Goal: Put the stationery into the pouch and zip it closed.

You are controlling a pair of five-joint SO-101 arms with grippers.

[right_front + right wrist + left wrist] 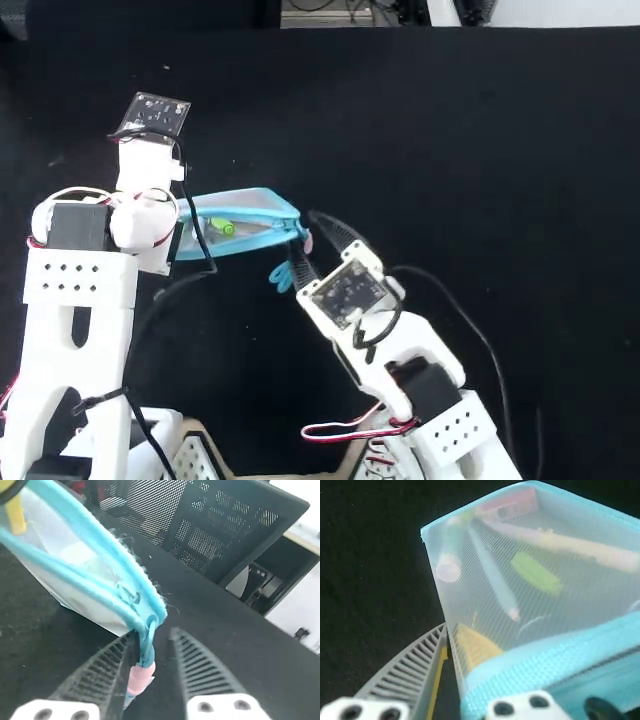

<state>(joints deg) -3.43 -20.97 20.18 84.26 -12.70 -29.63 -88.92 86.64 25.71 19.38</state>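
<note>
Pouch (pixel 240 222): on the black table (pixel 480 150) between the two arms. Its long axis runs across the table from one gripper to the other, the right-hand end tipped slightly toward the arm bases. It stands on its long edge with the teal zip band uppermost.

Contents seen through the mesh wall in the left wrist view: a green piece (pixel 536 572), a pale blue pen (pixel 492 575), a marker with a round pink cap (pixel 448 570) and a long pale marker (pixel 570 545). They lie at differing angles.

Left arm: reaches forward with its wrist bent down over the pouch's left end. The left gripper (pixel 182 232) pinches that end — one ribbed finger (pixel 415 672) lies flat against the pouch wall, the other is behind the fabric.

Right arm: low, angled in toward the pouch's right end. The right gripper (pixel 152 632) has its fingers parted. The zipper pull, with its pink tab (pixel 140 676), hangs between them, touching one finger and clear of the other. The slider is at this end of the pouch. Whether the zip is shut along its full length — cannot tell.

A blue strap (pixel 283 272) trails on the table beside the right gripper.
</note>
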